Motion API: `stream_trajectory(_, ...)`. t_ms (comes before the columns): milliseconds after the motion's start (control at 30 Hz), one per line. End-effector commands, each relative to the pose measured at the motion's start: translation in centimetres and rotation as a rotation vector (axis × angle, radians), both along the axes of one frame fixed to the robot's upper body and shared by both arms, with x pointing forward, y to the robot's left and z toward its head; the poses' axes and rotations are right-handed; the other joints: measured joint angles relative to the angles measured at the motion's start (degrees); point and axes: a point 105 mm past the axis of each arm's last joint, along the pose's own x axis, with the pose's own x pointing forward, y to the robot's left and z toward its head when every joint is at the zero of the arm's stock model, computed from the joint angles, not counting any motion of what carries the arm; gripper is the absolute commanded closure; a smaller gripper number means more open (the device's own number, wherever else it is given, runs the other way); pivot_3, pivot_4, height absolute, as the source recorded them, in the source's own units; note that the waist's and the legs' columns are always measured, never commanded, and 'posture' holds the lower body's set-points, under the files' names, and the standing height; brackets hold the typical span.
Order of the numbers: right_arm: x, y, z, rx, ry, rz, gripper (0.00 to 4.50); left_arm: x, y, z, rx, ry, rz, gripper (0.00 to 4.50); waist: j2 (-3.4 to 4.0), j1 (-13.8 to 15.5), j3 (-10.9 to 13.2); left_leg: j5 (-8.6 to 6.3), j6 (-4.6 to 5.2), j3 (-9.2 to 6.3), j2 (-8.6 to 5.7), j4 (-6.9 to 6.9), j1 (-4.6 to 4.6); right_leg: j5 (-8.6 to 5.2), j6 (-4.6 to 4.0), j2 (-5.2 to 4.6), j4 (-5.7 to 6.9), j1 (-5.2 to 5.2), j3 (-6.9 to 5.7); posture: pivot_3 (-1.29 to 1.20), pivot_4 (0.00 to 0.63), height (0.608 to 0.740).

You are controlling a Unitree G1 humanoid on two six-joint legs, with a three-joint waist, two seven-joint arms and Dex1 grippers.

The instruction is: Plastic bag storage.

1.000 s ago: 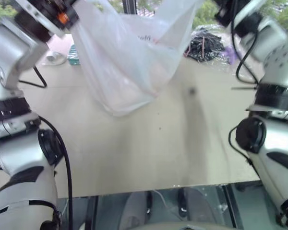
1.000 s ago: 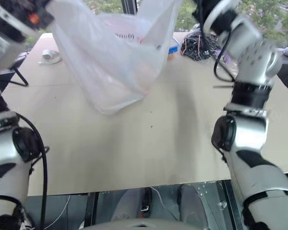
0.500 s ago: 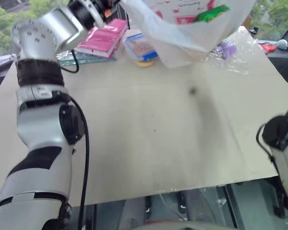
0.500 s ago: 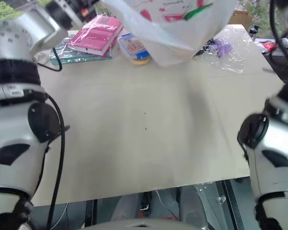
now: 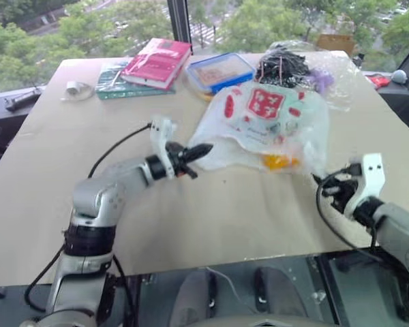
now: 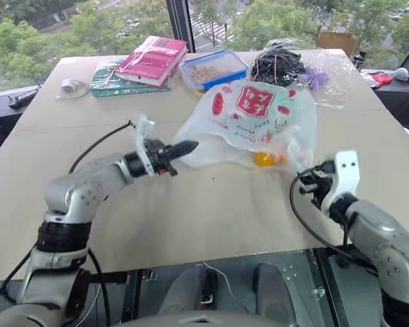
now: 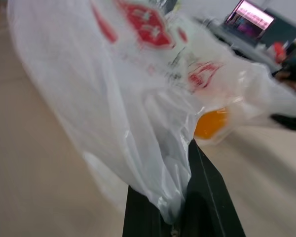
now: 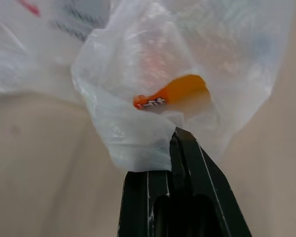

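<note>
The plastic bag (image 5: 262, 126), thin translucent white with a red square logo facing up, lies spread on the tan table (image 5: 48, 170) between my two grippers. A small orange thing (image 5: 276, 161) shows through it near its front edge. My left gripper (image 5: 202, 149) is shut on the bag's left edge, low over the table; the left wrist view shows the film pinched between the black fingers (image 7: 207, 197). My right gripper (image 5: 322, 182) is shut on the bag's right corner, and the right wrist view shows the crumpled film (image 8: 133, 143) clamped there.
Along the table's far edge lie a pink book (image 5: 158, 63) on a green one, a blue-rimmed container (image 5: 215, 71), a clear bag of black cables (image 5: 284, 66) and a tape roll (image 5: 73, 88). The table's front edge runs just below my arms.
Both grippers have dropped from high up to table height. The bag, which hung in the air between them, now lies spread on the table.
</note>
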Motion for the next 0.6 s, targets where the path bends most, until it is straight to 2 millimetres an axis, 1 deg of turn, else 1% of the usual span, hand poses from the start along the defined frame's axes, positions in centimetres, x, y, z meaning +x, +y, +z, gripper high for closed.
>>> stream_trajectory(33,-0.5,-0.4,0.0,-0.127,-0.058,0.019,4.5,-1.1,0.6,0.7,0.073,-0.099,-0.053,4.49,-0.01,0.2,0.0,-0.01,0.02,0.0,0.01,-0.01,-0.03,0.02,-0.04,0.03,0.0,-0.03,0.0,0.0,0.15,0.74)
stream_trajectory(133,-0.7,-1.1,-1.4,-0.186,-0.055,-0.003,3.64,-1.9,1.1,0.0,0.084,-0.095,-0.076,3.67,-0.02,0.3,0.0,-0.05,0.06,-0.05,0.02,-0.06,-0.19,0.01,-0.04,0.1,-0.08,-0.13,-0.02,0.0,0.15,0.74)
stream_trajectory(200,-0.7,-1.2,-1.6,-0.206,-0.066,-0.016,2.55,-2.1,1.2,-0.3,0.102,-0.114,-0.066,2.69,-0.03,0.3,0.0,-0.04,0.06,-0.07,0.01,0.0,-0.45,0.04,0.02,0.1,-0.11,-0.32,-0.03,0.0,0.15,0.74)
stream_trajectory(233,-0.7,-1.2,-1.5,-0.213,-0.072,-0.015,2.19,-2.2,1.3,-0.4,0.108,-0.126,-0.056,2.32,-0.03,0.3,0.0,-0.04,0.05,-0.09,0.0,0.05,-0.57,0.14,0.19,0.1,-0.12,-0.41,-0.05,0.0,0.15,0.74)
stream_trajectory(267,-0.8,-1.2,-1.5,-0.219,-0.076,-0.014,1.61,-2.2,1.4,-0.4,0.111,-0.136,-0.048,1.75,-0.03,0.3,0.0,-0.04,0.05,-0.08,0.0,0.06,-0.63,0.15,0.21,0.09,-0.12,-0.47,-0.04,0.0,0.15,0.74)
stream_trajectory(300,-0.7,-1.3,-1.4,-0.232,-0.084,-0.02,1.21,-2.3,1.4,-0.3,0.109,-0.144,-0.04,1.38,-0.03,0.4,0.0,-0.04,0.05,-0.08,0.0,0.07,-0.64,0.16,0.21,0.09,-0.11,-0.49,-0.03,0.0,0.15,0.74)
stream_trajectory(333,-0.7,-1.4,-1.3,-0.242,-0.091,-0.023,0.59,-2.4,1.5,-0.3,0.109,-0.152,-0.034,0.75,-0.03,0.5,0.0,-0.04,0.06,-0.1,0.0,0.06,-0.64,0.15,0.21,0.09,-0.11,-0.48,-0.07,0.0,0.15,0.74)
stream_trajectory(367,-0.8,-1.3,-1.3,-0.253,-0.094,-0.018,0.17,-2.5,1.5,-0.3,0.116,-0.16,-0.033,0.47,-0.04,0.6,0.0,-0.05,0.07,-0.11,0.0,0.06,-0.63,0.15,0.21,0.09,-0.11,-0.48,-0.07,0.0,0.15,0.74)
stream_trajectory(467,-1.4,-0.9,-1.6,-0.291,-0.094,0.016,0.17,-2.9,1.6,-0.5,0.133,-0.171,-0.043,0.47,-0.04,0.7,0.0,-0.06,0.08,-0.14,0.0,0.06,-0.63,0.14,0.19,0.09,-0.1,-0.48,-0.11,0.0,0.15,0.74)
stream_trajectory(600,-2.5,-0.7,-1.5,-0.339,-0.111,0.049,0.17,-3.1,2.7,-0.2,0.133,-0.191,-0.007,0.47,-0.04,1.1,0.0,-0.06,0.09,-0.15,-0.01,0.06,-0.64,0.14,0.2,0.09,-0.11,-0.48,-0.11,0.0,0.15,0.74)
